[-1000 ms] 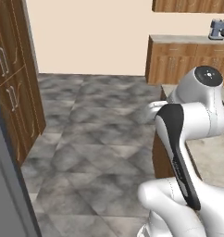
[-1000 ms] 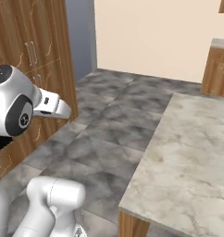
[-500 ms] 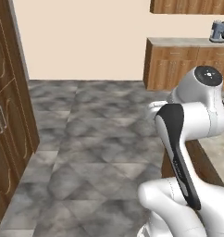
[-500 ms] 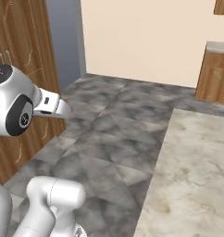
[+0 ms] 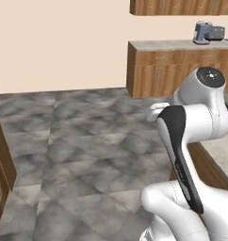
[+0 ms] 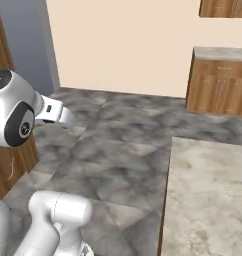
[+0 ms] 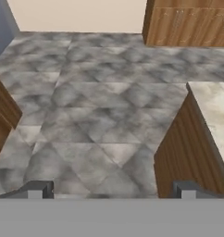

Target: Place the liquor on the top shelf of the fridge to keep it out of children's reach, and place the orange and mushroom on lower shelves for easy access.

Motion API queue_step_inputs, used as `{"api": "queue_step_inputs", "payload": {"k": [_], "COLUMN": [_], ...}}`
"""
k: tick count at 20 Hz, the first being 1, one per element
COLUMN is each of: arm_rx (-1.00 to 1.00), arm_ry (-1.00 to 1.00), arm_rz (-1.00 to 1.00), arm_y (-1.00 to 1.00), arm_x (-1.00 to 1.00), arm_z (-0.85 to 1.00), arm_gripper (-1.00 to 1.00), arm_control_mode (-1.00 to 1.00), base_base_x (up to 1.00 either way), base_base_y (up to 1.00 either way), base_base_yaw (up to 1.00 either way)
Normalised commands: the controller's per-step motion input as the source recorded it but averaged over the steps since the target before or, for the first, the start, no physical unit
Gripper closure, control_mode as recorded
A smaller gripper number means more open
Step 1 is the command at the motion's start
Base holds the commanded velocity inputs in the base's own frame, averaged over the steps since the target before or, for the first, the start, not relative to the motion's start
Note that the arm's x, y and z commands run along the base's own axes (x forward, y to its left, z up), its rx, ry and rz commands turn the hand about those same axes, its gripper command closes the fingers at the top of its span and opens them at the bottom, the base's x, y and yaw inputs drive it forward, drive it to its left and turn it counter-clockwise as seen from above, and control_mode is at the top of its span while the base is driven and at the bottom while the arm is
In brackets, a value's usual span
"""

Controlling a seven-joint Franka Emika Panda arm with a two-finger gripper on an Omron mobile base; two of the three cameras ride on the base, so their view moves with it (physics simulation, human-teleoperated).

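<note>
A white robot arm [image 5: 191, 141] is rising over a grey stone-patterned floor [image 5: 87, 155] in a kitchen, its gripper [image 7: 109, 189] pointing down at the tiles with the jaws standing wide apart and nothing between them. In the hand view, a wood-brown cabinet edge [image 7: 3, 115] is sitting at the left edge, bare floor is lying in the middle, and the corner of a stone-topped counter [image 7: 215, 115] on wooden sides is jutting in at the right. Farther back, wooden base cabinets [image 5: 177, 68] are lining the cream wall [image 5: 64, 42], a small grey appliance [image 5: 207, 32] standing on their top near the right end. Where the bottle, orange and mushroom are cannot be told.
</note>
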Motion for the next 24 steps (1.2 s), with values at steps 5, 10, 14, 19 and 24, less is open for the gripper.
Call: {"api": "queue_step_inputs", "payload": {"k": [5,10,14,19,24], "arm_rx": [0.00,0.00,0.00,0.00,0.00], "arm_ry": [0.00,0.00,0.00,0.00,0.00], "arm_rz": [0.00,0.00,0.00,0.00,0.00], "arm_y": [0.00,0.00,0.00,0.00,0.00], "arm_x": [0.00,0.00,0.00,0.00,0.00], "arm_z": [0.00,0.00,0.00,0.00,0.00], "arm_gripper": [-1.00,-1.00,-1.00,-1.00,-1.00], "arm_control_mode": [1.00,1.00,1.00,1.00,1.00], "base_base_x": [1.00,1.00,0.99,0.83,0.65], "base_base_y": [0.68,0.67,0.35,0.12,0.01], "base_base_yaw": [-0.22,-0.22,-0.37,-0.49,-0.56]}}
